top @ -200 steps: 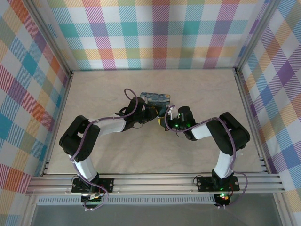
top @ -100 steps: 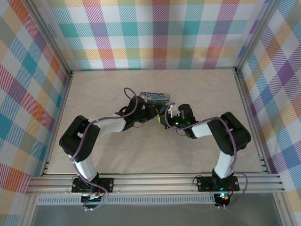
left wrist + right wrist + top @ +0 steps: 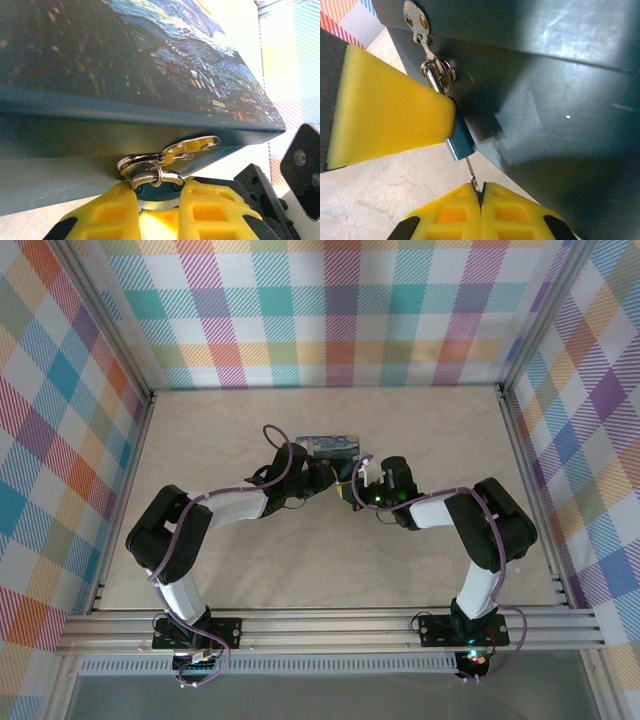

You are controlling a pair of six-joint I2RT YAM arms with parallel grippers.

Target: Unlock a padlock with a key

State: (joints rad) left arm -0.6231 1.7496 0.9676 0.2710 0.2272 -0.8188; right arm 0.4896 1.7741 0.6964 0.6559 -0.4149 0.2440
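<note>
Padlock [image 3: 460, 144], likely light and rigid, sits clamped by its body in left fingers [image 3: 110, 210]; right fingers [image 3: 450, 216] pinch the slim key [image 3: 471, 173].

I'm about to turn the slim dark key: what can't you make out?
Left wrist: small blue-teal padlock body mostly covered by left gripper; keyhole hidden.
Right wrist: slim dark key head buried in right gripper; insertion depth unclear.
Top external: both too small, under wrists.
</note>
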